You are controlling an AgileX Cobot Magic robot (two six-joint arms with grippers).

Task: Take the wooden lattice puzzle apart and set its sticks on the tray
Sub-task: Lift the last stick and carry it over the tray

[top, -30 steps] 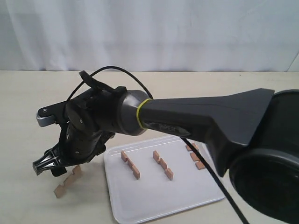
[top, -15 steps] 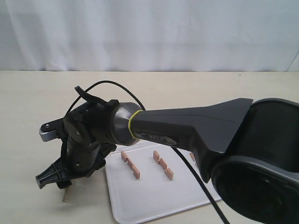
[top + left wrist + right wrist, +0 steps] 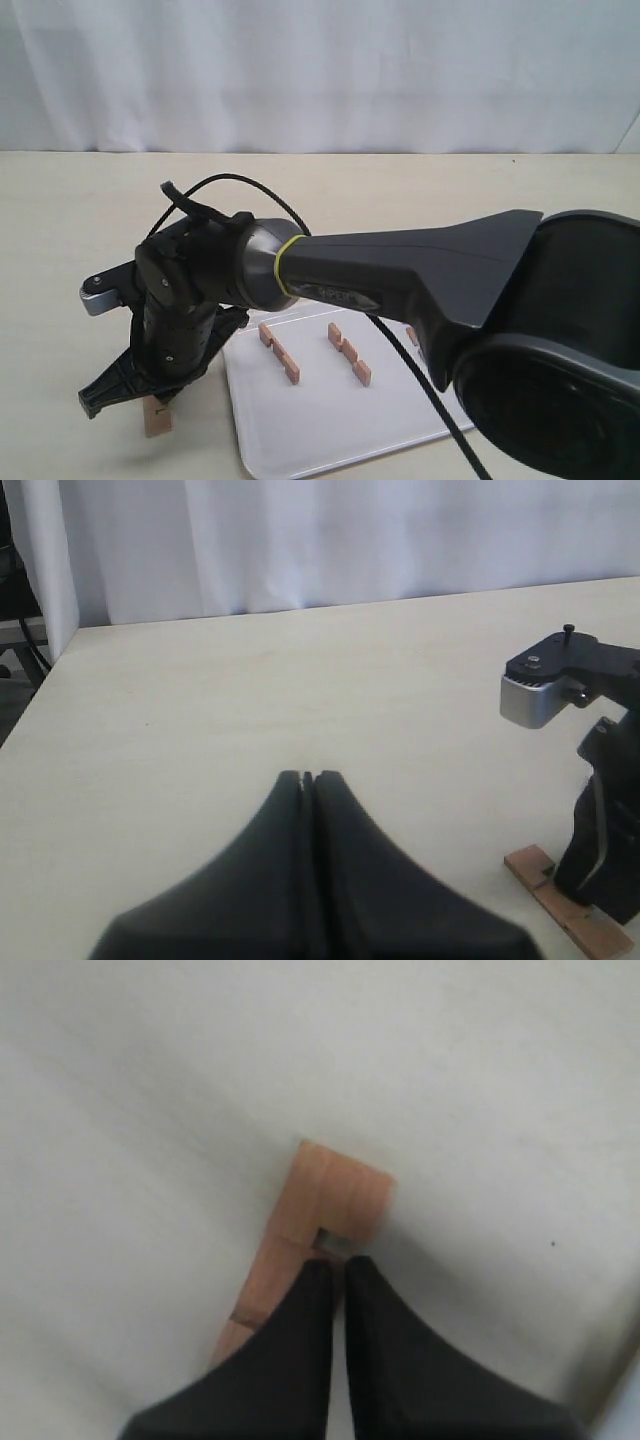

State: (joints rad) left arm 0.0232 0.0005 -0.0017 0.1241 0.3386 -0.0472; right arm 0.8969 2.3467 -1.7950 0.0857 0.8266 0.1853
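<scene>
Lowered right tool (image 3: 335,1265), tips pressed together, touches light-brown notched stick (image 3: 330,1200) beside tray (image 3: 320,420).

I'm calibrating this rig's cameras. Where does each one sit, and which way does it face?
Exterior: off the arms, near the right arm base, facing across the table toward the curtain.
Left wrist: low, looking past the shut left gripper across the table.
Right wrist: looking down past the right gripper at the table.
All three share the loose stick.
</scene>
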